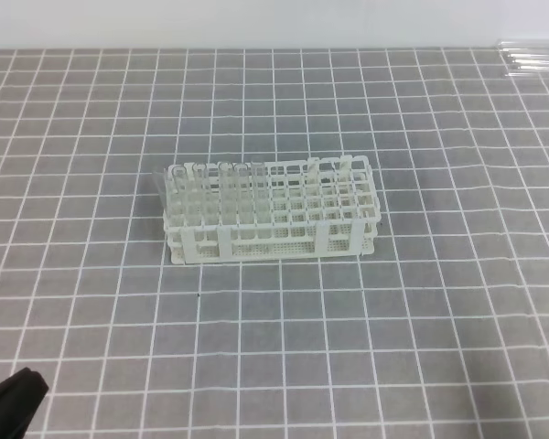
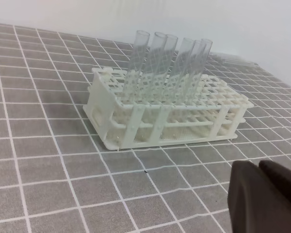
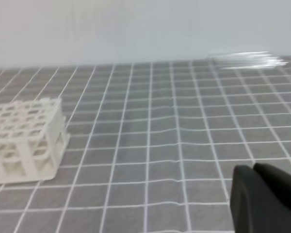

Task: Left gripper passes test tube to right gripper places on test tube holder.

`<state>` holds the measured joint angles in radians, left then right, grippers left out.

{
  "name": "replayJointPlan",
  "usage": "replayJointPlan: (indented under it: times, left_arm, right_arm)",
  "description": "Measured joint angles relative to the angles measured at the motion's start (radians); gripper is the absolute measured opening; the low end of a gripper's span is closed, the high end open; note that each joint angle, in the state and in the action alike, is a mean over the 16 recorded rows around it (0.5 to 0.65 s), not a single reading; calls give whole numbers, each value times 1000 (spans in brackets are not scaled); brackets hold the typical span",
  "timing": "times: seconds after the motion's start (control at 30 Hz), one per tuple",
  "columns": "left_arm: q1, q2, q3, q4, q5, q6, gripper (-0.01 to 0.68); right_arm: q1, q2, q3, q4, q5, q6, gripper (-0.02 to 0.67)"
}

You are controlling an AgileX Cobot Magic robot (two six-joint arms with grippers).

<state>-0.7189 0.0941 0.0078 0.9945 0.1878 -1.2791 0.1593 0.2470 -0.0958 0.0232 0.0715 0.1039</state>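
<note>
The white test tube holder [image 1: 273,212] stands mid-table, with several clear tubes [image 2: 167,65] upright in its left half. Loose test tubes [image 1: 533,59] lie side by side at the far right edge, also blurred in the right wrist view [image 3: 247,59]. Only the dark tip of my left gripper [image 1: 18,389] shows at the bottom left corner, well short of the holder. In its wrist view the left gripper [image 2: 258,166] is shut with nothing in it, and the holder [image 2: 136,124] is ahead. My right gripper [image 3: 253,168] is shut and empty, with the holder [image 3: 24,138] to its left.
A grey mat with a white grid [image 1: 393,347] covers the table. A pale wall [image 1: 256,23] runs along the back edge, just behind the loose tubes.
</note>
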Motion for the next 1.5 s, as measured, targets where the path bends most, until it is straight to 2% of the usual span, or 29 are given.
replayJointPlan:
  times: [0.17,0.43,0.73,1.5]
  left_arm:
    - [0,0,-3,-1,1,0,0]
    - [0,-1,-5,-1,7,0,0]
    - [0,-1,-4,-1,20,0,0]
    - [0,-1,0,8,27,0,-1]
  right_arm:
    - [-62,-142,76,18,33,3,-13]
    - [-83,-256,99,32,171,0,-13]
    - [-83,-263,99,33,259,-8,-13]
    - [-83,-263,99,35,259,-7,-13]
